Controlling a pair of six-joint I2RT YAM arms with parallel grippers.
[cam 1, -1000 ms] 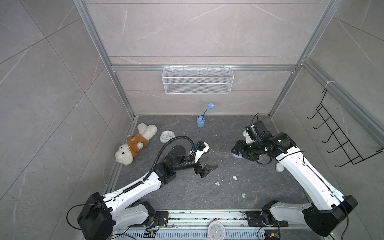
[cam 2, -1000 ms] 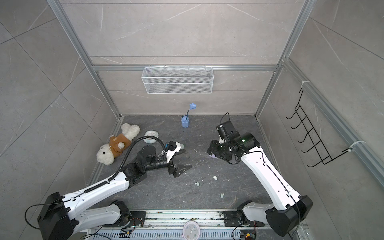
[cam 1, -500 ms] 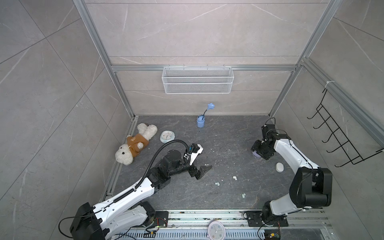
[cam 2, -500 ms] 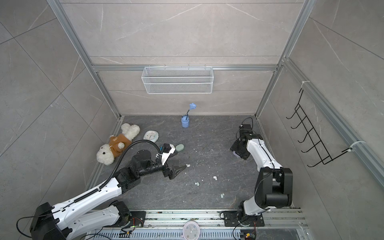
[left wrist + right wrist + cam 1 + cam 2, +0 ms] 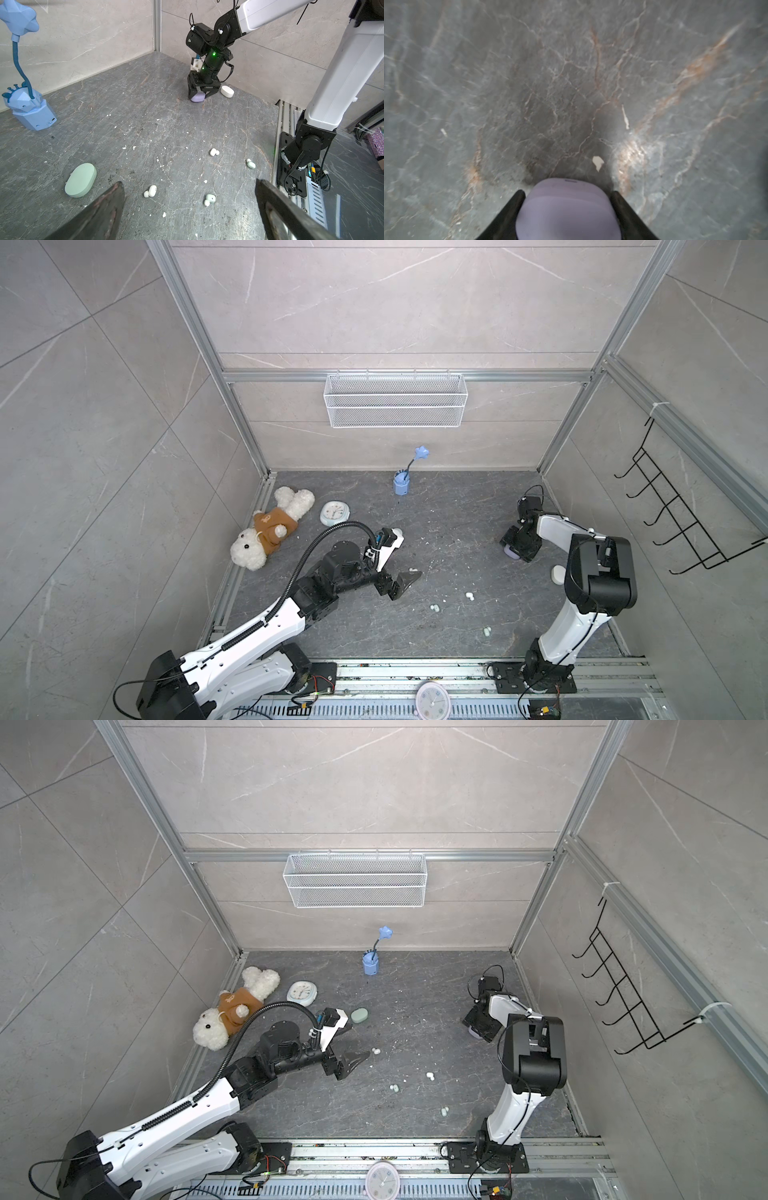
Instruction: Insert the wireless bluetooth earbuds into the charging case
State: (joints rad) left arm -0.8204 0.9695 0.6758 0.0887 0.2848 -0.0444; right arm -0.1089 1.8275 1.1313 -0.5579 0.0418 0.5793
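The lavender case (image 5: 197,98) is clamped by the right jaws; the left jaws are spread apart. Four buds (image 5: 214,152) are seen loose on the table (image 5: 145,104); none is judged inserted.

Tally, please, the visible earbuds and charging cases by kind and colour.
Tiny white plastic earbuds: 2
Tiny mint green plastic earbuds: 2
Oval mint green plastic charging case: 1
Oval lavender plastic charging case: 1
Oval white plastic charging case: 1
Total: 7
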